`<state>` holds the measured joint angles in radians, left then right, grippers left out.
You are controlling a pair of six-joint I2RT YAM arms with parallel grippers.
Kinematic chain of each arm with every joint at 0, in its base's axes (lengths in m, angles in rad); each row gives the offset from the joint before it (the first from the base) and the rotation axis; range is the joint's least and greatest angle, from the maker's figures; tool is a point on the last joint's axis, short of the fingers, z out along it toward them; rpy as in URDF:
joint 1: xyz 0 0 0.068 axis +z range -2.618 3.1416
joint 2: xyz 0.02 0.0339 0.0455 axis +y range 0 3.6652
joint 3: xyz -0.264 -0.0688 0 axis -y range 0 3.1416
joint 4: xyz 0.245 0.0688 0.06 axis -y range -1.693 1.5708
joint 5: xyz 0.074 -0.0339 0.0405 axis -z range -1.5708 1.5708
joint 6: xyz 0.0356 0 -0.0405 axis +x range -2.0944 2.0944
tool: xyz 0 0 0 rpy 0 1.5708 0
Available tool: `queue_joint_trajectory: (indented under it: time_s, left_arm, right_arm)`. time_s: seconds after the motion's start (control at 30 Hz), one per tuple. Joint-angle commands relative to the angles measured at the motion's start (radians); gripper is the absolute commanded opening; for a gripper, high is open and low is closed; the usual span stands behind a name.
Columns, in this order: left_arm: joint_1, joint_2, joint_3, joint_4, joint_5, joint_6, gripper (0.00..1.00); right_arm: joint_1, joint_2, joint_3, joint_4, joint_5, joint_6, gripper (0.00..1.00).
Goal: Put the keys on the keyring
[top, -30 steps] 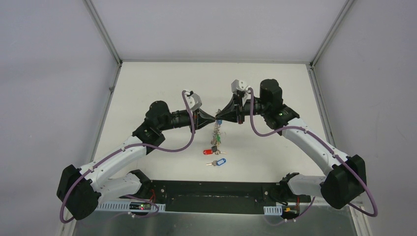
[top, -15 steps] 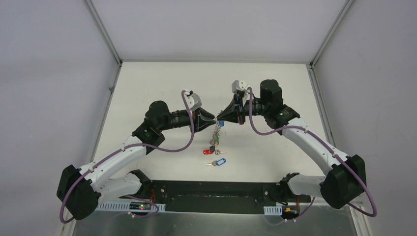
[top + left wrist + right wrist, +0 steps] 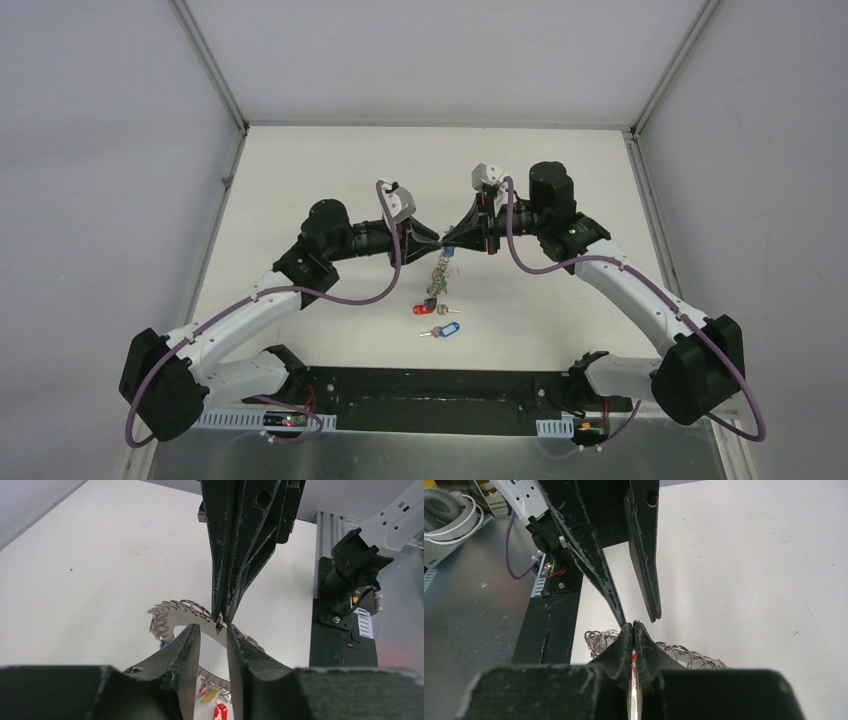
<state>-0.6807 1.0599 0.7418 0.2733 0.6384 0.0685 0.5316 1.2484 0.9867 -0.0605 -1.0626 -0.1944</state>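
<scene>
The keyring (image 3: 438, 277) hangs on edge above the table, its rim lined with small wire loops and coloured tags. My right gripper (image 3: 449, 241) is shut on a wire loop at the ring's top; in the right wrist view its tips (image 3: 632, 626) pinch together over the keyring (image 3: 684, 653). My left gripper (image 3: 436, 242) faces it, open, its fingers either side of the right tips without touching the keyring (image 3: 172, 616). In the left wrist view the left gripper (image 3: 212, 628) shows a clear gap. The keys lie on the table below: red-tagged (image 3: 422, 309), blue-tagged (image 3: 446, 329).
The black mounting bar (image 3: 440, 400) with both arm bases runs along the near edge. Enclosure walls and frame posts (image 3: 232, 110) bound the white table at back and sides. A power strip (image 3: 519, 500) and cables sit beyond the table's near side.
My left gripper has opened and let go of the keyring, and its wrist has shifted slightly right. The right gripper stays shut, and the ring hangs from it alone.
</scene>
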Motion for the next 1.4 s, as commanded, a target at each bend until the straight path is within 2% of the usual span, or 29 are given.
queue_joint_trajectory:
  time_s: [0.0, 0.1, 0.27, 0.37, 0.43, 0.53, 0.67, 0.87, 1.1, 1.23, 1.37]
  left_arm:
    - [-0.003, 0.019, 0.056, 0.004, 0.046, 0.023, 0.21]
    - [-0.003, 0.034, 0.065, 0.004, 0.067, 0.022, 0.15]
    - [-0.003, 0.048, 0.074, 0.008, 0.1, 0.022, 0.23]
    - [-0.005, 0.055, 0.079, 0.016, 0.12, 0.02, 0.23]
    - [-0.005, 0.06, 0.079, 0.031, 0.126, 0.011, 0.18]
    - [-0.005, 0.064, 0.072, 0.06, 0.132, -0.004, 0.0]
    - [-0.005, 0.059, 0.055, 0.092, 0.139, -0.021, 0.0]
    - [-0.006, 0.019, 0.021, 0.113, 0.094, -0.013, 0.0]
    - [-0.005, -0.059, -0.005, 0.094, 0.072, 0.074, 0.0]
    - [-0.006, -0.132, -0.042, 0.11, 0.068, 0.181, 0.0]
    - [-0.005, -0.201, -0.089, 0.153, 0.083, 0.334, 0.0]
  right_arm:
    - [-0.005, -0.018, 0.027, 0.044, -0.061, -0.01, 0.0]
    - [-0.005, -0.018, 0.027, 0.045, -0.063, -0.01, 0.0]
    - [-0.005, -0.016, 0.035, 0.045, -0.072, -0.009, 0.0]
    - [-0.005, -0.014, 0.036, 0.047, -0.079, -0.007, 0.0]
    - [-0.005, -0.011, 0.038, 0.046, -0.082, -0.005, 0.0]
    - [-0.005, -0.011, 0.038, 0.047, -0.083, -0.001, 0.0]
    - [-0.005, -0.02, 0.034, 0.056, -0.104, 0.002, 0.0]
    - [-0.014, -0.071, 0.018, 0.084, -0.012, 0.016, 0.5]
    - [-0.028, -0.181, -0.047, 0.119, 0.0, -0.02, 0.73]
    - [-0.028, -0.229, -0.075, 0.119, 0.016, -0.038, 0.79]
    - [-0.028, -0.247, -0.079, 0.119, -0.006, -0.04, 0.8]
